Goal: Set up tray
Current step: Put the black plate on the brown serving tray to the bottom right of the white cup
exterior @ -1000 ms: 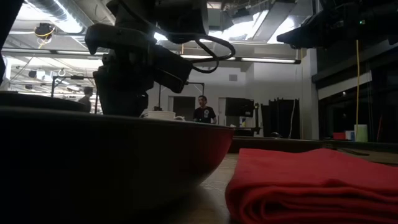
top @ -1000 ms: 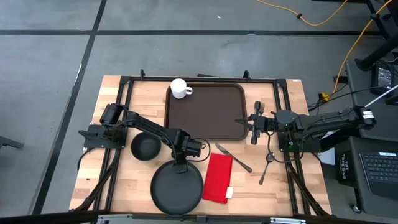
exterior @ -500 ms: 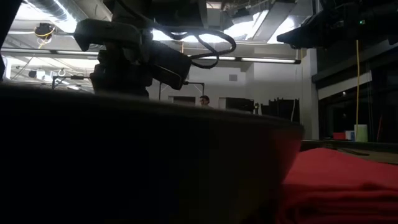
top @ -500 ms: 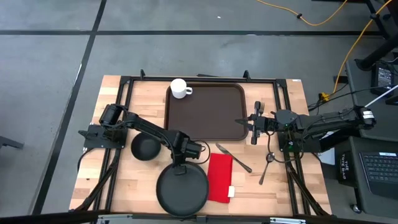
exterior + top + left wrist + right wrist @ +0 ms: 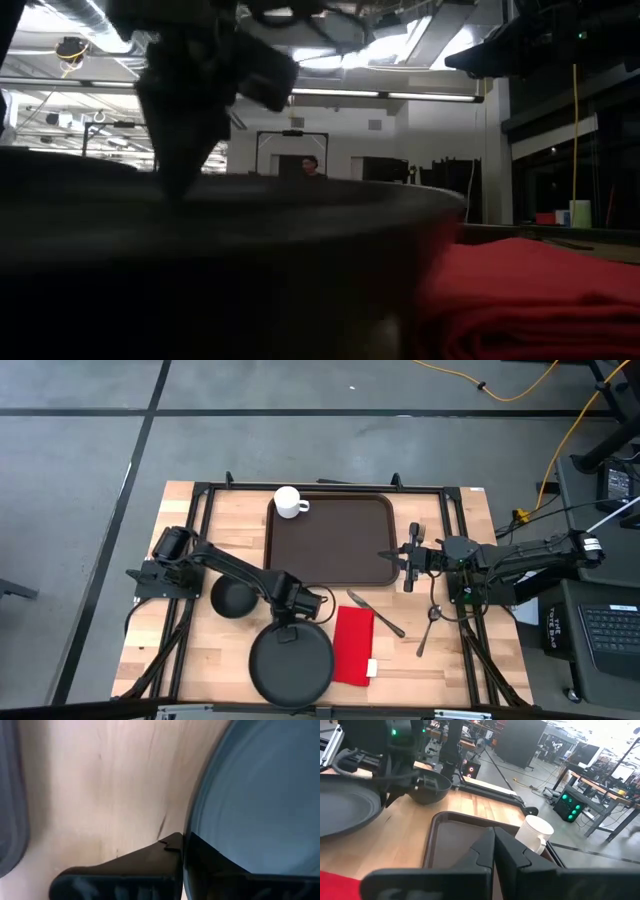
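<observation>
left gripper (image 5: 289, 628): jaws were apart a second ago, now clamped on far rim of plate (image 5: 290, 668); wrist view shows a finger (image 5: 130, 870) at the rim edge
plate: shifted slightly toward napkin (image 5: 350, 646), seems to tip up in low view
right gripper (image 5: 398, 556): fingers together, holding nothing, parked at tray's right edge
tray (image 5: 330, 540): centre-back of table, only mug (image 5: 290, 502) on its far-left corner
bowl (image 5: 235, 596): left of the plate, untouched
meaning: plate grasp done; next likely lift onto tray

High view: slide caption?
Left end effector shut on plate rim; right end effector shut at tray edge; mug on tray.
</observation>
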